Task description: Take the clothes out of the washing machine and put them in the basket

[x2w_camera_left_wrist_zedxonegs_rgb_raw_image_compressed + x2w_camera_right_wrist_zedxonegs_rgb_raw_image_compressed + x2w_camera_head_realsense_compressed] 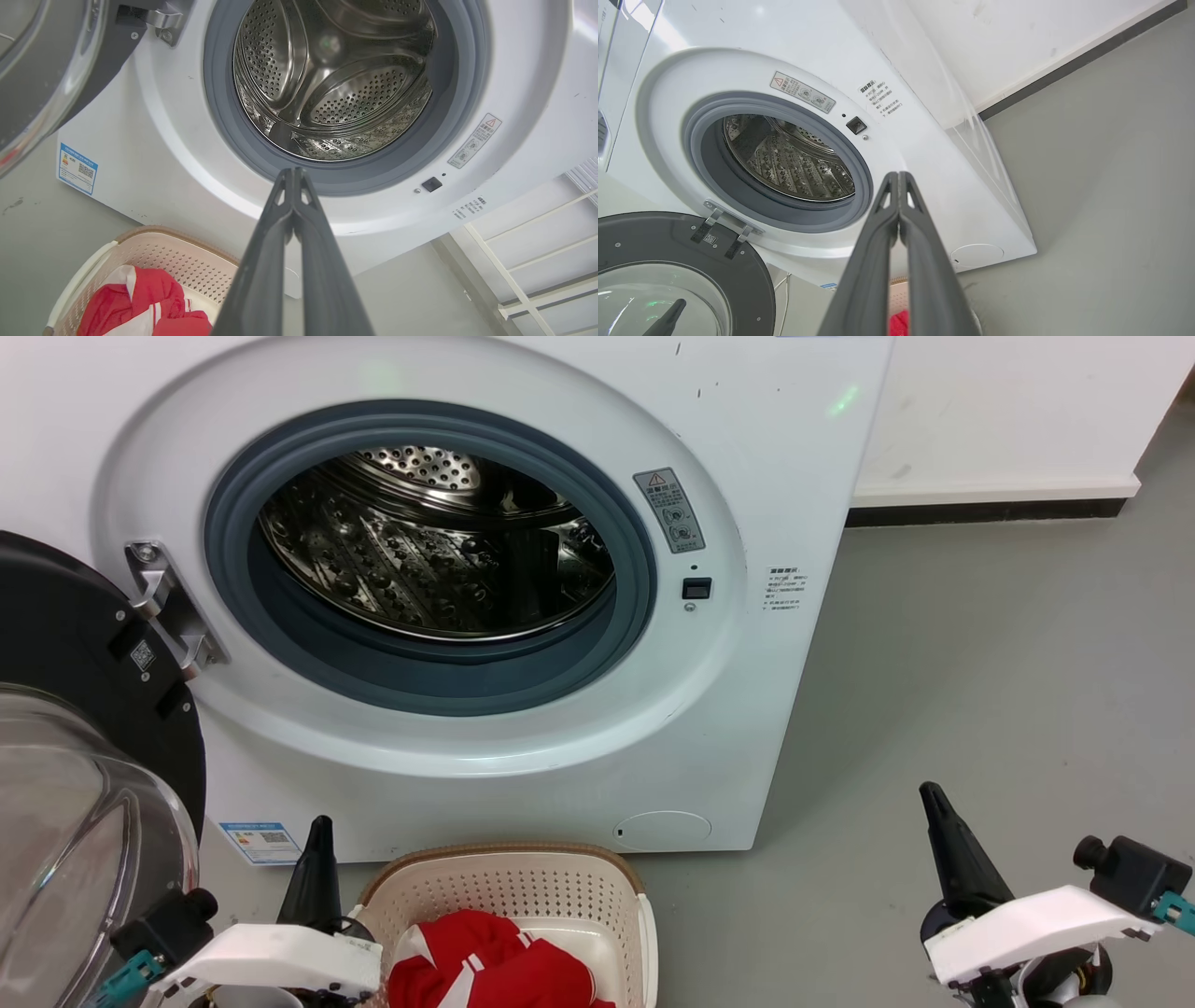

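Left gripper (320, 831) clenched empty beside the left rim of the basket (504, 851); right gripper (934, 803) likewise clenched empty, well apart over the floor (980, 663). Red clothes (490, 961) heaped inside the basket, toward its near edge. Washing machine (766, 476) door (65, 644) open, drum (420, 579) apparently bare: likely nothing left.

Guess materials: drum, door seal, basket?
Drum: looks like polished steel, mirror-bright, punched with holes.
Seal: probably rubber, matt blue-grey, with a soft rounded lip.
Basket: apparently moulded plastic, cream with a satin finish, regular perforations and a brown rim band.
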Motion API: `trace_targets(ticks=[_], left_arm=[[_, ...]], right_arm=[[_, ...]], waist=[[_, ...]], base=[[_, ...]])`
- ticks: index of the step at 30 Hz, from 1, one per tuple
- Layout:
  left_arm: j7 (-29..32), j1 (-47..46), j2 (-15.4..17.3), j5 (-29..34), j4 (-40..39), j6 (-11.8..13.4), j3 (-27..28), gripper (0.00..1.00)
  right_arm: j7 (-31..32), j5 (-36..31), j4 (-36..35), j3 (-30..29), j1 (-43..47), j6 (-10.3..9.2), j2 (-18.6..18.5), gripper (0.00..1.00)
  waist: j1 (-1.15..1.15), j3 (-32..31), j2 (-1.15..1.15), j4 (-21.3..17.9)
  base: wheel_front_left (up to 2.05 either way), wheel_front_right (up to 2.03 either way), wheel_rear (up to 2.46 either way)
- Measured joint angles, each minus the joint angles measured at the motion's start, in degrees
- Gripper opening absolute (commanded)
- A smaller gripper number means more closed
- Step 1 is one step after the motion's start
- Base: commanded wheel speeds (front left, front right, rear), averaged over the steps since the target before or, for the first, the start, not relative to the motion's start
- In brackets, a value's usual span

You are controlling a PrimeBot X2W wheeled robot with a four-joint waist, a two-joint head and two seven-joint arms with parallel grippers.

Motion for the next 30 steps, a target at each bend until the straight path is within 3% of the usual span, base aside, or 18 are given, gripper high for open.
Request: trace_targets(ticks=[30], left_arm=[[5.22,-2.22,-0.03,-21.43,1.65,-1.51,1.41,0.00]], right_arm=[[2.63,22.58,2.22,-2.64,-1.65,0.00,-0.36,0.00]], waist=[[0.00,-0.07,0.00,0.95]], base=[[0.00,0.00,0.00]])
